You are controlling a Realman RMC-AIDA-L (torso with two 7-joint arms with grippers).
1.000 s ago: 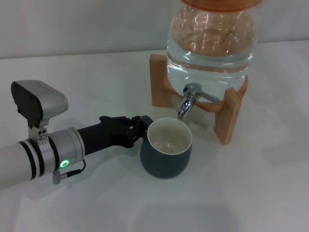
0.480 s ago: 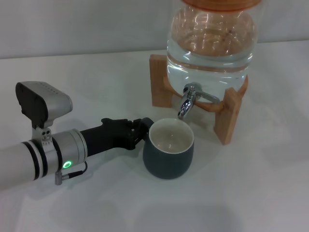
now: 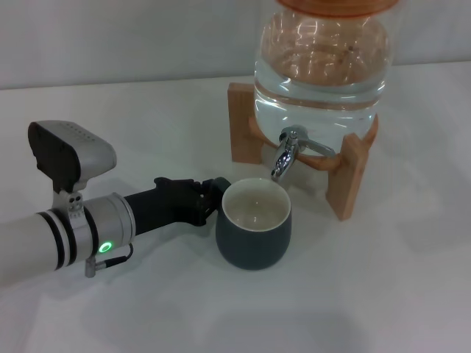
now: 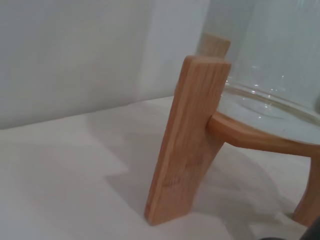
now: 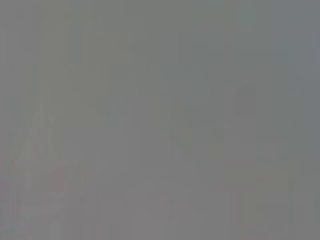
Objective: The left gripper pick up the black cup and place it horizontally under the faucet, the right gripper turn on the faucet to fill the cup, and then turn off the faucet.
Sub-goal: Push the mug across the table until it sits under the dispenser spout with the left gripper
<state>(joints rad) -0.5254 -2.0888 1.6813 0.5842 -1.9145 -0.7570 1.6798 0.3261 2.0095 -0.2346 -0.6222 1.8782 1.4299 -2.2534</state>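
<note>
your left gripper (image 3: 213, 193) reaches in from the left side of the head view, low over the white table (image 3: 383, 294), its black fingers at the left side of the black cup (image 3: 252, 224), where the handle would sit. the fingers look closed on the cup at that side, though the contact point itself is hidden behind the cup wall. green light on the arm is lit.

the cup stands upright on the table, cream inside visible, no water seen in it. its far rim sits just below and slightly in front of the spout of the faucet (image 3: 288, 152). spout and rim appear apart, not touching.

the faucet is fitted low on the clear water jug (image 3: 321, 66), which rests on a wooden stand (image 3: 349, 176). jug holds water.

left wrist view: one upright leg of the stand (image 4: 186, 140) and the jug's glass base (image 4: 265, 95) close by.

your right gripper is not in any view; the right wrist view is a flat grey field, nothing readable.
</note>
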